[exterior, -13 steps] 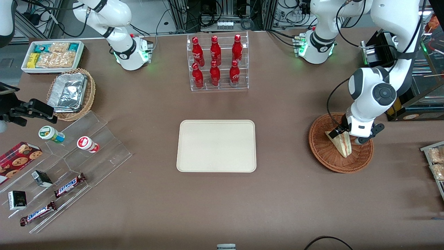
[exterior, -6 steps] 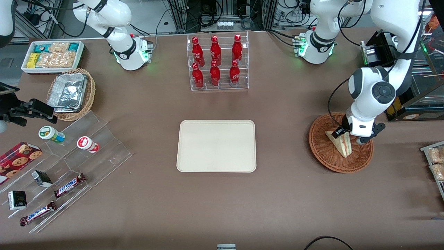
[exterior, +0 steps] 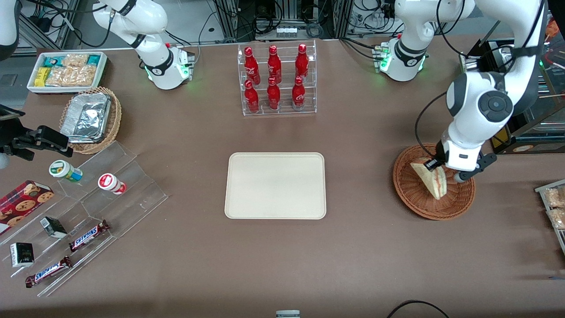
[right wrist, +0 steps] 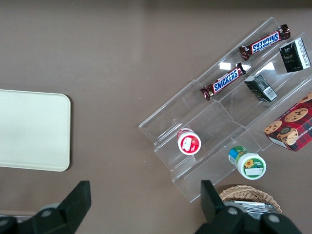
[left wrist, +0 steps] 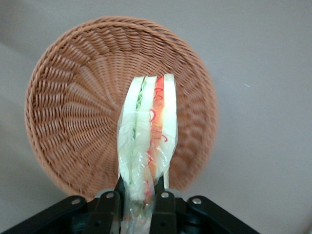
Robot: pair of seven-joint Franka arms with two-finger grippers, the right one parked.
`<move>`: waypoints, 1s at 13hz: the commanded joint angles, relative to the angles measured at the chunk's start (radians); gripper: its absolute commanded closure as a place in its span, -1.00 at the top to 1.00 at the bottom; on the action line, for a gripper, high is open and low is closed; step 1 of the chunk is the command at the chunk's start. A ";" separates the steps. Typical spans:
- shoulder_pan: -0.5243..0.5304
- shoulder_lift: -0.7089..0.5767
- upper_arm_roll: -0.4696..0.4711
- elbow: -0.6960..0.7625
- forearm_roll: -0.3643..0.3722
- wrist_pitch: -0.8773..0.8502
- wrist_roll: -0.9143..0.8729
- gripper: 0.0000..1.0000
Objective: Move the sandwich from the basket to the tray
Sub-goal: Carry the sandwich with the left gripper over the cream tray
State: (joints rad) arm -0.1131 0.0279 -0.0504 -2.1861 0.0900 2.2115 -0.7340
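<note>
The sandwich [exterior: 430, 178] is a plastic-wrapped wedge of pale bread with red and green filling [left wrist: 146, 136]. My left gripper [exterior: 437, 170] is shut on its thick end and holds it just above the basket [exterior: 412, 194], a round reddish-brown wicker bowl [left wrist: 73, 112] toward the working arm's end of the table. In the left wrist view the gripper [left wrist: 139, 195] pinches the wrapper from both sides, and the wedge hangs over the basket's floor. The cream-beige tray [exterior: 275, 185] lies flat at the table's middle with nothing on it; its edge [right wrist: 34, 129] shows in the right wrist view.
A clear rack of red bottles [exterior: 276, 79] stands farther from the front camera than the tray. A clear stepped display [exterior: 79, 212] with snack bars and cups, a tan basket of foil containers [exterior: 90, 118] and a white snack bin [exterior: 66, 70] sit toward the parked arm's end.
The left gripper has risen with the sandwich, lifting it off the basket's floor and a little toward the tray. The arm's elbow has moved up.
</note>
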 commanded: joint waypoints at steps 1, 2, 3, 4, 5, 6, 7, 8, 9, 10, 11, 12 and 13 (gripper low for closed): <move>-0.014 0.001 -0.136 0.145 0.019 -0.154 -0.114 -1.00; -0.023 0.004 -0.182 0.172 0.013 -0.156 -0.139 -1.00; -0.028 0.015 -0.222 0.198 0.007 -0.154 -0.153 -1.00; -0.039 0.036 -0.264 0.230 0.004 -0.154 -0.165 -1.00; -0.043 0.065 -0.293 0.258 0.010 -0.153 -0.189 -1.00; -0.074 0.096 -0.311 0.287 0.017 -0.148 -0.200 -1.00; -0.118 0.137 -0.312 0.325 0.019 -0.150 -0.202 -1.00; -0.155 0.185 -0.312 0.362 0.022 -0.150 -0.205 -1.00; -0.199 0.238 -0.310 0.402 0.026 -0.148 -0.228 -1.00; -0.223 0.286 -0.310 0.437 0.061 -0.147 -0.241 -1.00; -0.240 0.332 -0.312 0.475 0.098 -0.147 -0.251 -1.00; -0.259 0.374 -0.312 0.505 0.111 -0.147 -0.272 -1.00; -0.293 0.415 -0.312 0.529 0.117 -0.136 -0.281 -1.00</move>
State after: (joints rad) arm -0.3568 0.3352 -0.3677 -1.7648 0.1695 2.0859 -0.9817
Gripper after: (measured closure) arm 0.850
